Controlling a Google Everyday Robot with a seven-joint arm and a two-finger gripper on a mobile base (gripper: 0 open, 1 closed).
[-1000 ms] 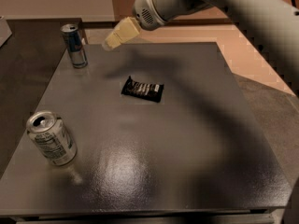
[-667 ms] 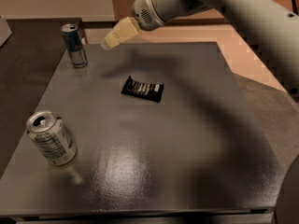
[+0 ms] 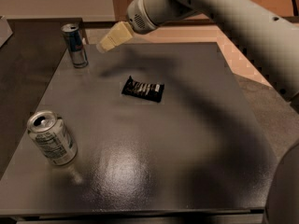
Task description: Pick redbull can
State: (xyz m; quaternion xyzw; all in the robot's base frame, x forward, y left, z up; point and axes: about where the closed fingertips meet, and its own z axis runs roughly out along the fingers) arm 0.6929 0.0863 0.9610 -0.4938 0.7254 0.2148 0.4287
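Redbull can [image 3: 74,45] stands upright at the table's [image 3: 196,139] 11 o'clock corner: slim, tall, blue and silver, with a small red mark and a silver top. The arm [image 3: 224,8] reaches in from 2 o'clock, slanting down to the left, and its gripper [image 3: 104,45] hangs above the far edge at the can's 3 o'clock, near it but apart. Whether the gripper is open or closed cannot be told. A dark wrapper [image 3: 143,89] lies mid-table; a wider silver can [image 3: 51,138] stands upright at 8 o'clock.
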